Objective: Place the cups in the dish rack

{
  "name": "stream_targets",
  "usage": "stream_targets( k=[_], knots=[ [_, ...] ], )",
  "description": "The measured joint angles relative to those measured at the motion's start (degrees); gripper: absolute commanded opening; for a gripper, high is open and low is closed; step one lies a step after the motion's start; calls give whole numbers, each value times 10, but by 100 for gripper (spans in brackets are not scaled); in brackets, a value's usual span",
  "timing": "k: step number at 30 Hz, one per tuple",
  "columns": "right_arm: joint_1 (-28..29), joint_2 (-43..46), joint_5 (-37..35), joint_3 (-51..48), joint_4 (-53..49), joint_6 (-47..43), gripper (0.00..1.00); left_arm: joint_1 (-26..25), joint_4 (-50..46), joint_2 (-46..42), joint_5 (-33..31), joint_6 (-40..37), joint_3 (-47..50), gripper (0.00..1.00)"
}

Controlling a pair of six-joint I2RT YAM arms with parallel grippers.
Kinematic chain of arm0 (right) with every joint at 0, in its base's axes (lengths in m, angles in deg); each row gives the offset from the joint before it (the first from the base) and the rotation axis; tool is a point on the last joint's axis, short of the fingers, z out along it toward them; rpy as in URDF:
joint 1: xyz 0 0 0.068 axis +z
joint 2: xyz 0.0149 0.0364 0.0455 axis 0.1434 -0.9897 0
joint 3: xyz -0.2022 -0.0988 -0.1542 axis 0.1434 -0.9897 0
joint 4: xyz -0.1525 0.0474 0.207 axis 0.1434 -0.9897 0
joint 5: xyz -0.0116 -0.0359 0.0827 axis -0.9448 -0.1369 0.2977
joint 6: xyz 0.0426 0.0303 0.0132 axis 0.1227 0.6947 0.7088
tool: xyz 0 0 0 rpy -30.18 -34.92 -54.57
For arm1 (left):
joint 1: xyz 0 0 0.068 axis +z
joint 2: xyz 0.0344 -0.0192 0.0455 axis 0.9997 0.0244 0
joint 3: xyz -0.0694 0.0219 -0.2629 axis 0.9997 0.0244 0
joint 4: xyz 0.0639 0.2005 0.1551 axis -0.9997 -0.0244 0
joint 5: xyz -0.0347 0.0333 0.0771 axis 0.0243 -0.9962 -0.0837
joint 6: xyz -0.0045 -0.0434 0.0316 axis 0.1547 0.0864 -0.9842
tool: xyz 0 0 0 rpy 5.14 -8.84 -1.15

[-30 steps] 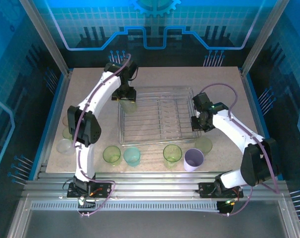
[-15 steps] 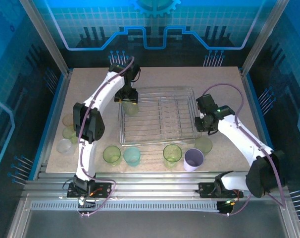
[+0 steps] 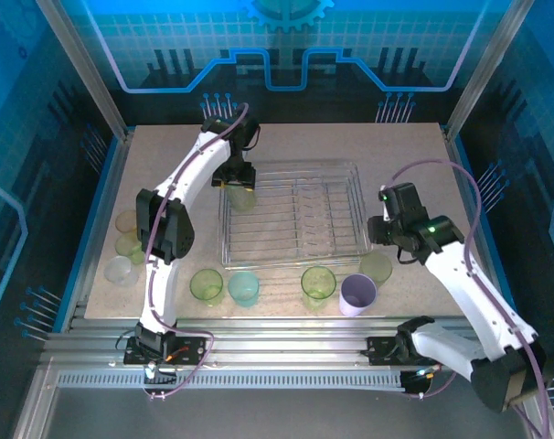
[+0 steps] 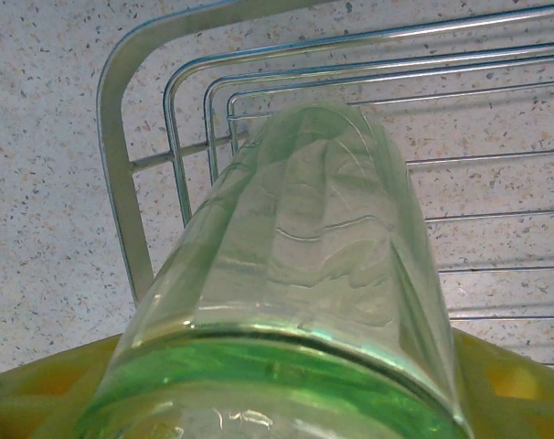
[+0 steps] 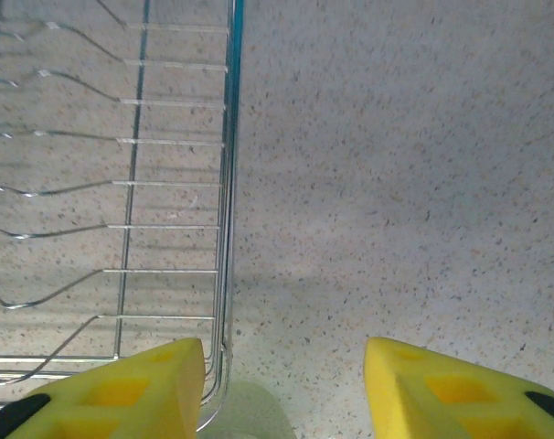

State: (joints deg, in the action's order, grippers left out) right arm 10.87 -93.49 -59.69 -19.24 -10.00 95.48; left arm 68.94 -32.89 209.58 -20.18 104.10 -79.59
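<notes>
Up close, the held cup (image 4: 295, 265) is a translucent, green-tinted plastic tumbler with ridged, glossy walls. It is clamped between the yellow pads (image 4: 510, 384) of the left gripper (image 3: 238, 179), over the far-left corner of the dish rack (image 4: 119, 192), a silver grid of thin wire rods on a speckled table (image 5: 396, 183). The right gripper (image 5: 284, 389) hangs spread wide and empty, just beside the rack's right rim.
</notes>
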Motion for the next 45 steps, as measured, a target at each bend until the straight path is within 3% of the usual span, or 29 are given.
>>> stream_targets(
  k=[7, 15, 20, 23, 29, 38, 45],
  knots=[
    [0, 16, 0, 0, -2, -9, 52, 0, 1, 2, -2, 0, -3, 64],
    [0, 38, 0, 0, -8, -9, 62, -3, 14, 2, -2, -17, -3, 87],
    [0, 47, 2, 0, -16, -7, 63, -10, 24, 2, -2, -25, -3, 91],
    [0, 47, 6, 0, -18, -7, 62, -14, 28, 2, -2, -28, -3, 99],
    [0, 49, 28, 1, -26, -7, 62, -16, 47, -18, -11, -28, 12, 100],
    [0, 49, 85, 43, -66, -6, 60, -16, 133, -203, -41, -27, 137, 99],
    [28, 42, 181, 104, -104, 2, 58, -16, 294, -438, -31, -27, 395, 99]
  ],
)
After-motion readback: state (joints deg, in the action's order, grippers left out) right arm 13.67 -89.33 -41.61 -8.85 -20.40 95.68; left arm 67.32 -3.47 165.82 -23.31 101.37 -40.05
